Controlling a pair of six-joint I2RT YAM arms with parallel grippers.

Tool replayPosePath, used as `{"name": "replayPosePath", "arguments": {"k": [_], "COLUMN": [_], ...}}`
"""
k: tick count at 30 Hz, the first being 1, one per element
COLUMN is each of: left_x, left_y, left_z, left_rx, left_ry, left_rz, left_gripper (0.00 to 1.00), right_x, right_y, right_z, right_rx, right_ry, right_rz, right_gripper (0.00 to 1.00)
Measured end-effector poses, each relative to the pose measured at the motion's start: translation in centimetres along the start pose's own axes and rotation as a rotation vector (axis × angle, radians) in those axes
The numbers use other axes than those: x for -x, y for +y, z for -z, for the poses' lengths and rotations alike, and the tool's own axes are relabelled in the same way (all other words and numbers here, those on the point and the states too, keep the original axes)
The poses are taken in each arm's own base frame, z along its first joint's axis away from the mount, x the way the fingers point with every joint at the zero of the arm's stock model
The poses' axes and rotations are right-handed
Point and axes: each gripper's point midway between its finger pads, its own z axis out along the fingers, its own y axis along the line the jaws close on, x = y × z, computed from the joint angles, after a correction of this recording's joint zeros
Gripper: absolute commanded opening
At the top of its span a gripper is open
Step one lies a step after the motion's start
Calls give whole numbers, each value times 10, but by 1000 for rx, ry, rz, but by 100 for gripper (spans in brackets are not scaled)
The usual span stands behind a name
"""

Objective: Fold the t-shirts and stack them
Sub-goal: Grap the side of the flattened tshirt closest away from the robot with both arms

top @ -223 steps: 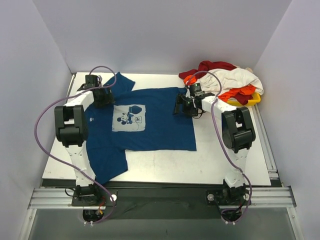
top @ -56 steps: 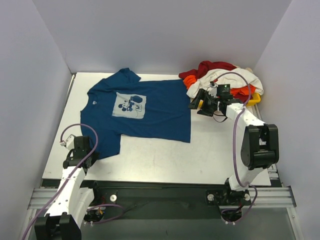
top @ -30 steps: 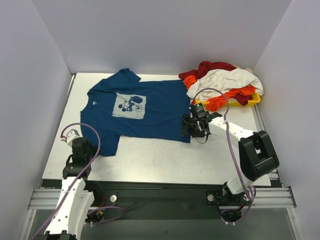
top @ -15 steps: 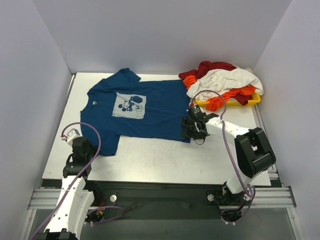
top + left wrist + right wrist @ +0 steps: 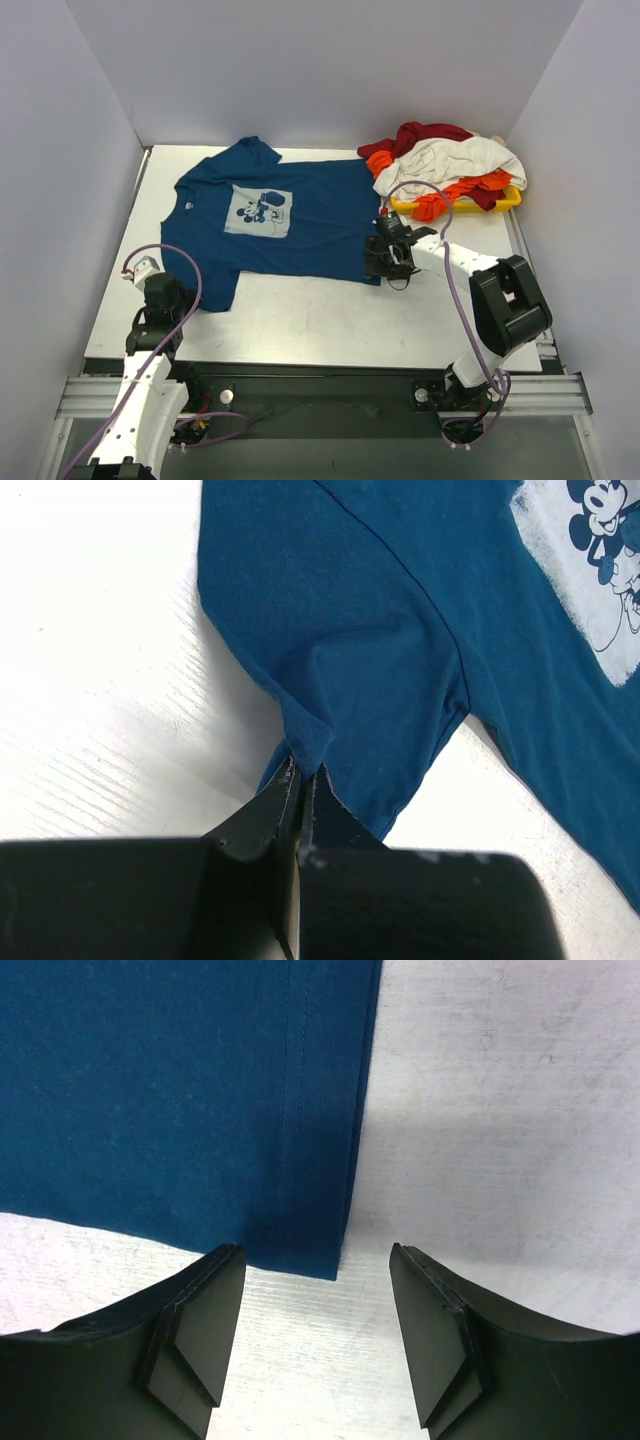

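A dark blue t-shirt point(image 5: 310, 235) with a pale square cartoon print point(image 5: 258, 212) lies spread flat on the white table. My left gripper point(image 5: 172, 295) is at its near left sleeve; in the left wrist view the gripper point(image 5: 300, 772) is shut on a puckered bit of the sleeve edge point(image 5: 310, 735). My right gripper point(image 5: 378, 270) stands open over the shirt's near right hem corner point(image 5: 335, 1265), which lies between the two fingers point(image 5: 205, 1320) without touching them. Dark red point(image 5: 430, 133), white point(image 5: 450, 157) and orange point(image 5: 455, 190) t-shirts lie heaped at the back right.
The heap rests on a flat yellow tray point(image 5: 503, 203) by the right wall. Bare white tabletop point(image 5: 330, 320) runs along the near edge in front of the blue shirt. Grey walls close in the left, back and right sides.
The right gripper has come from the far part of the blue shirt's right side to its near right hem corner, its jaws closing. The left gripper has closed on the sleeve.
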Motion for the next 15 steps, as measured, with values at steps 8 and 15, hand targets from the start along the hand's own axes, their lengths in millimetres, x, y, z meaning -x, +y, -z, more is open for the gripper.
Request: {"name": "replayPosePath", "arguments": {"k": [8, 15], "left_x": [0, 0], "left_y": [0, 0], "left_z": [0, 0], "left_rx": [0, 1], "left_ry": [0, 0], "left_rz": [-1, -1], "left_gripper": [0, 0], "right_x": [-13, -16], "right_y": [3, 4], "right_z": [-1, -2], "right_rx": [0, 1], "right_ry": [26, 38], "right_rz": [14, 10], "right_gripper": [56, 50]}}
